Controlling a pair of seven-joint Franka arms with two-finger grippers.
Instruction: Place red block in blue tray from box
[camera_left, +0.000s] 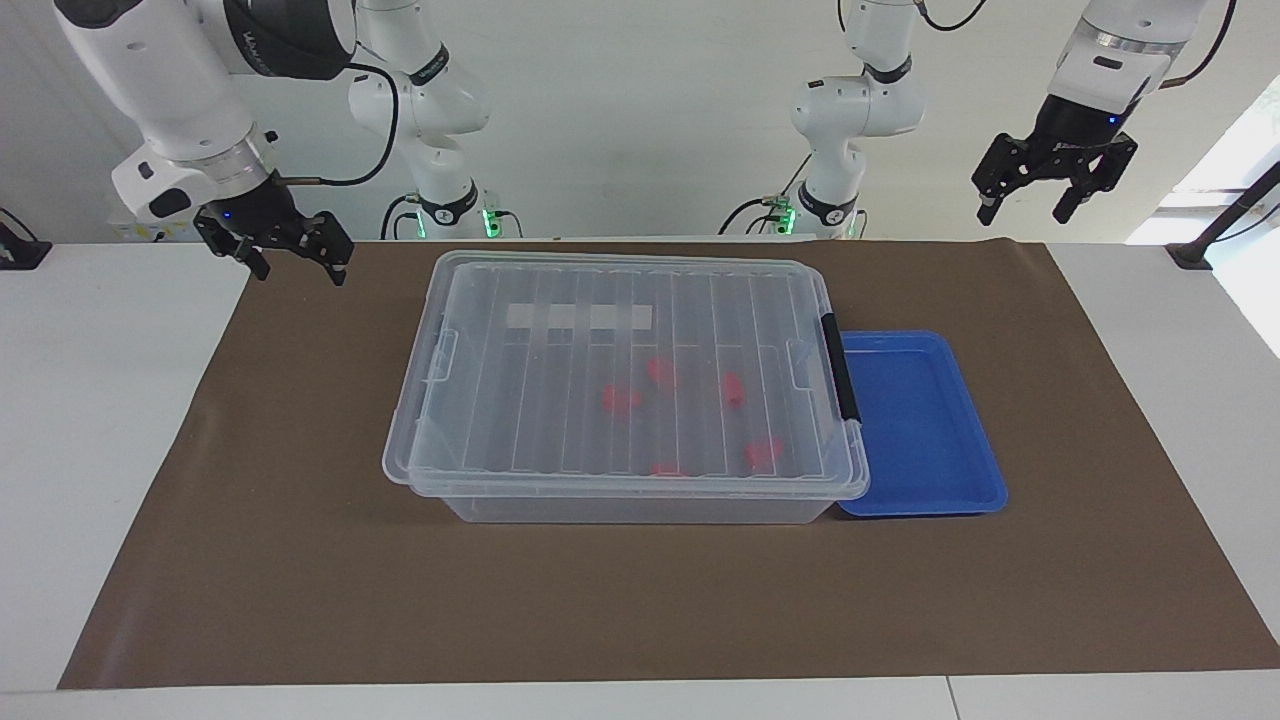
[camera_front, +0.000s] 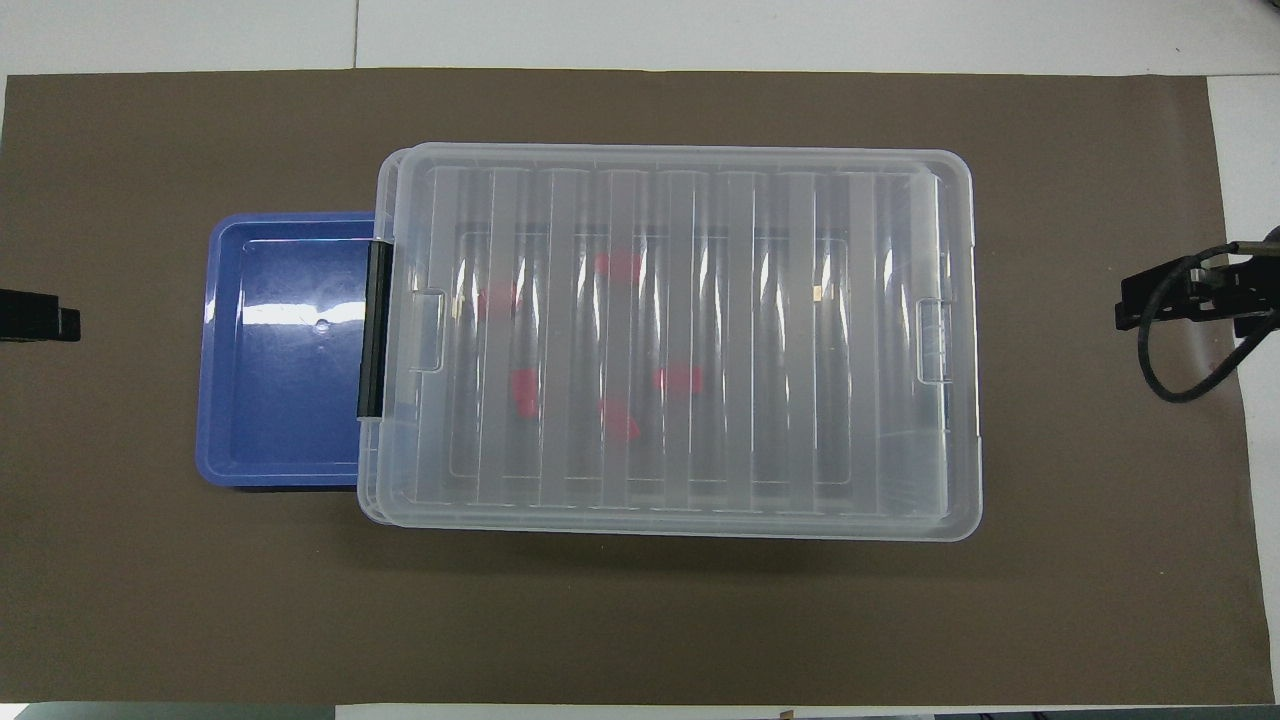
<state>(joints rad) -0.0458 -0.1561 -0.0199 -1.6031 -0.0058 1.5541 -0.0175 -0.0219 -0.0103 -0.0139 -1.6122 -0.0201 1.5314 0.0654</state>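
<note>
White tabletop runs under a plain white back wall, and a matte brown mat covers most of it, flat and smooth with straight edges. At the middle of the mat sits the box, a large clear plastic bin with rounded corners; its ribbed transparent lid is on, crossed by parallel raised strips that catch the light. A whitish strip shows in the part of the lid nearer to the robots, and a black latch clamps the end toward the left arm. Through the lid several small red pieces show, blurred by the ribs; which of them is the red block cannot be told, though one lies at. Just beside the latch end, touching or nearly touching the box, lies the blue tray, shallow, glossy, with rounded corners and a raised rim, holding nothing. The left gripper hangs in the air over the mat's edge at its own end, fingers spread wide and holding nothing. The right gripper hangs over the mat's edge at the other end, likewise spread wide and holding nothing.
</note>
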